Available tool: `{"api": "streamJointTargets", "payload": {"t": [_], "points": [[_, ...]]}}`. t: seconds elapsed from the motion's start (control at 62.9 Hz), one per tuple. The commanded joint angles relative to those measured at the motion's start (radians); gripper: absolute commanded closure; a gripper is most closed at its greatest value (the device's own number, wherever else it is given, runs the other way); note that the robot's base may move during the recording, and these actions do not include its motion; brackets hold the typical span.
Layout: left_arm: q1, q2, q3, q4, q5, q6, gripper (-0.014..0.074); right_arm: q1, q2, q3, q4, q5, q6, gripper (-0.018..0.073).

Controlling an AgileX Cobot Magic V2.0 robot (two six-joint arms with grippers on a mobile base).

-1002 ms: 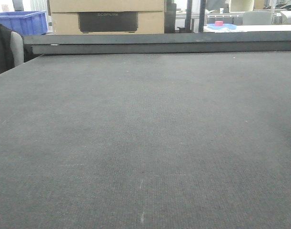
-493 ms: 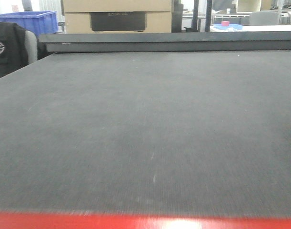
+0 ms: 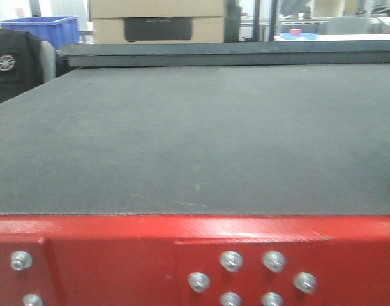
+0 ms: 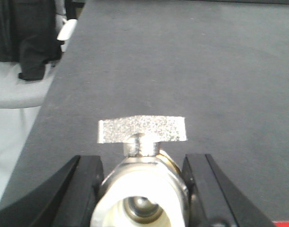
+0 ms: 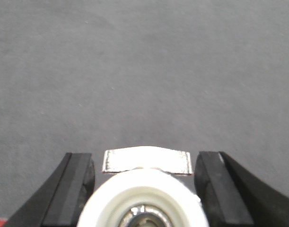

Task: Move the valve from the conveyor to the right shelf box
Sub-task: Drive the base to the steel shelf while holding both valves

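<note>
Above the conveyor (image 3: 195,140), left gripper (image 4: 143,163) pinches a valve (image 4: 142,198) by its body, keeping the handle free; right gripper (image 5: 145,160) seemingly clamps a second valve (image 5: 142,196) likewise, for carrying.

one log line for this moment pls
left gripper: shut on valve | right gripper: shut on second valve | both above conveyor | placing: not yet done

Dark grey, fine-woven conveyor (image 3: 195,140) meets a near red frame (image 3: 105,255) studded with silver bolts (image 3: 231,260); far left, a blue bin (image 3: 41,24). The valve (image 4: 143,172) gleams silver, its handle (image 4: 142,130) speckled.
</note>
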Motion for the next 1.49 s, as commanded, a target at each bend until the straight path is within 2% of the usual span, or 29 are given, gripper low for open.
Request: {"api": "streamJointTargets", "payload": {"t": [0.0, 1.479], "points": [[-0.002, -0.007, -0.006, -0.005, -0.052, -0.007, 0.0707, -0.003, -0.008, -0.009, -0.005, -0.065, -0.007, 0.0721], [-0.002, -0.007, -0.006, -0.005, -0.052, -0.007, 0.0707, -0.003, -0.008, -0.009, -0.005, -0.065, -0.007, 0.0721]]}}
